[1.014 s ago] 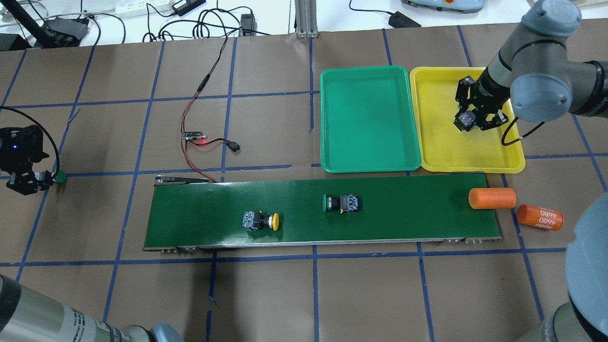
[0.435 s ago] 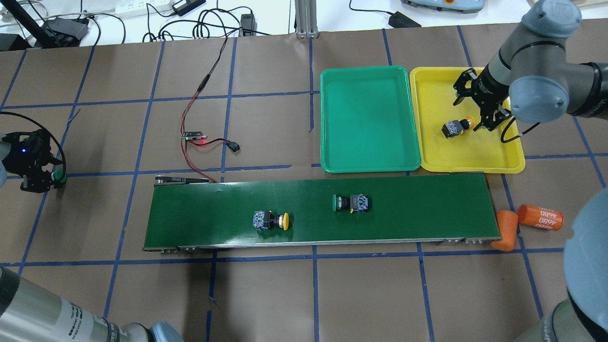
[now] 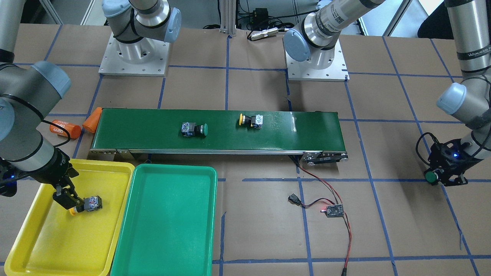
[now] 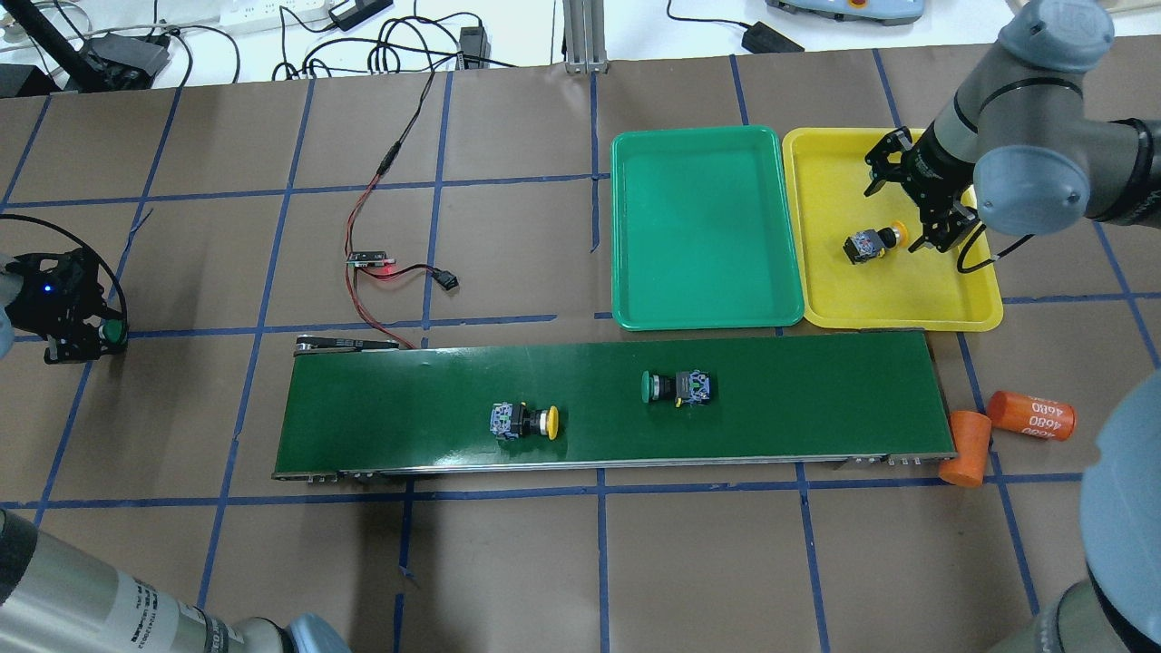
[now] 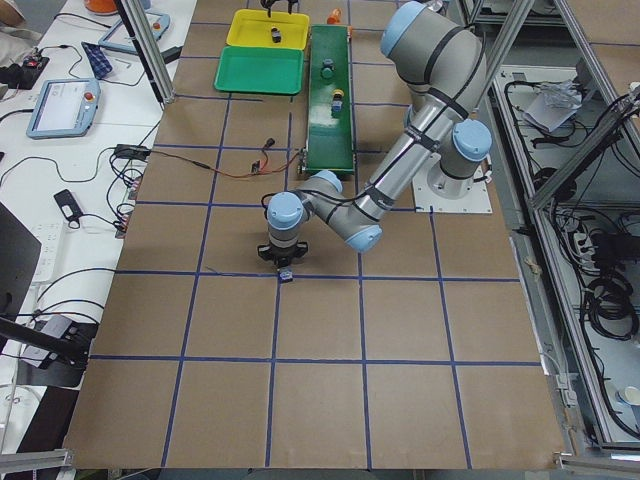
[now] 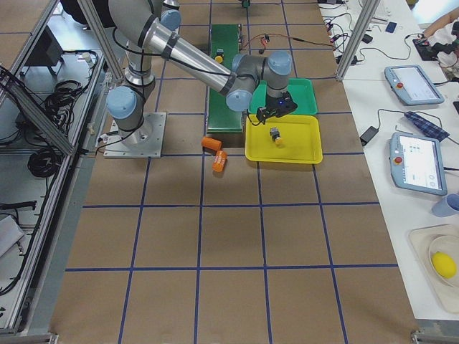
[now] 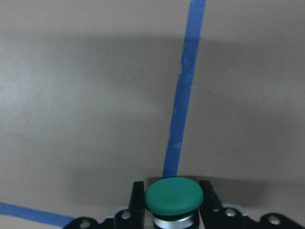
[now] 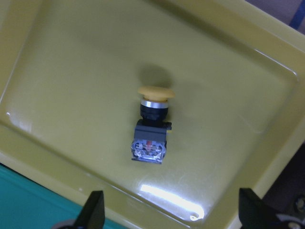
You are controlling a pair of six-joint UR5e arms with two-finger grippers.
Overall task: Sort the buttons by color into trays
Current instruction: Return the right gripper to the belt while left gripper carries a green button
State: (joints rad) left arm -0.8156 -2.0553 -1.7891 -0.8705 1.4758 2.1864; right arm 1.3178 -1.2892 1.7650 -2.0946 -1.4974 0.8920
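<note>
A yellow button [image 4: 871, 243] lies on its side in the yellow tray [image 4: 834, 295]; it also shows in the right wrist view [image 8: 152, 124]. My right gripper [image 4: 910, 207] is open and empty just above and beside it. My left gripper [image 4: 86, 337] is at the far left of the table, shut on a green button [image 7: 174, 195] and low over the paper. A second yellow button [image 4: 526, 422] and a second green button [image 4: 676, 387] lie on the dark green conveyor belt [image 4: 816, 399]. The green tray [image 4: 635, 227] holds nothing.
Two orange cylinders lie off the belt's right end, one plain [image 4: 964, 435] and one marked 4680 [image 4: 1031, 415]. A small circuit board with red and black wires [image 4: 367, 260] lies behind the belt's left end.
My right gripper opened and let the yellow button down into the yellow tray. The two buttons on the belt moved right. The plain orange cylinder rolled off the belt's right end.
</note>
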